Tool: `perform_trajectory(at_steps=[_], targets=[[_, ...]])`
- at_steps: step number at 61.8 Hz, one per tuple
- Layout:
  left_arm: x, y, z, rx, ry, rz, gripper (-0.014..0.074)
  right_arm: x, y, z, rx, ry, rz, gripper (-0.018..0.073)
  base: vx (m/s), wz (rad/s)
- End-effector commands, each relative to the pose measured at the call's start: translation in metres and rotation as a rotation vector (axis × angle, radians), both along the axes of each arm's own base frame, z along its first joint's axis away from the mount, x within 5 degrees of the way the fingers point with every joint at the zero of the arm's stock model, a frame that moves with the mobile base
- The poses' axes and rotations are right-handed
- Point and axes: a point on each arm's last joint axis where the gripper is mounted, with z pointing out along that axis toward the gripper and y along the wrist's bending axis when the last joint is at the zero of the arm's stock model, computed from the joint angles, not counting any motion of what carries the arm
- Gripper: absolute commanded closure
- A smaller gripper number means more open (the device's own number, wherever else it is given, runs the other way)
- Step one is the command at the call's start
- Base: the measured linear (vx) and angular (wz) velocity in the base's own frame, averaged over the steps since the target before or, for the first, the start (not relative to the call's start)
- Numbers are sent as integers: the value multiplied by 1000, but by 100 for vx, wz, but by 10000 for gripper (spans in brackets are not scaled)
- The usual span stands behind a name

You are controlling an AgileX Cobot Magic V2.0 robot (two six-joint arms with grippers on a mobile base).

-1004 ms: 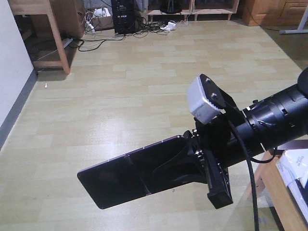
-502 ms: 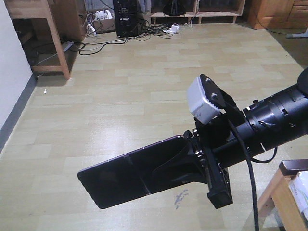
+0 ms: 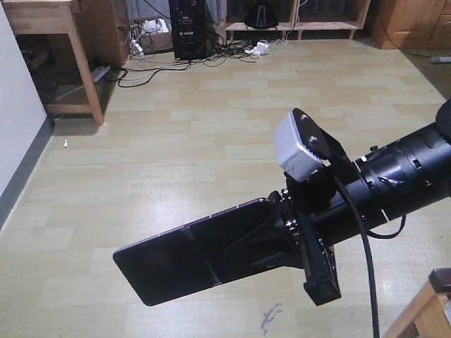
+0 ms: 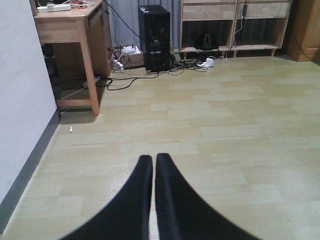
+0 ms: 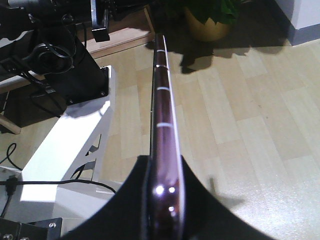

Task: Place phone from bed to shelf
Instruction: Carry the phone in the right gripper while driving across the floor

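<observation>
Right gripper clamps the phone by one end, tilted, for carrying to the shelf; left gripper is pinched together, empty.

Floor lies open ahead. Wall at nine o'clock, desk at eleven, black tower and cables at twelve, the shelf at one.

Plank floor, wooden desk, possibly a plant.

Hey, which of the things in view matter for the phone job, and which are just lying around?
For the job: phone, right gripper shut on it, shelf across the floor.
Lying about: desk, computer tower, plant pot.
</observation>
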Motion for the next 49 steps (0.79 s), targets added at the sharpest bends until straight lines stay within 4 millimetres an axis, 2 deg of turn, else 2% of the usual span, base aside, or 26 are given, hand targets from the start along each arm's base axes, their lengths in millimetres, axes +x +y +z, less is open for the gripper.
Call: perform_trajectory(at_steps=[1,49], targets=[[1,1,6,-12,-76,9,596,-11,1,22,103,6,54,561,22,3],[1,1,6,-12,-76,9,596,-11,1,22,103,6,54,561,22,4]])
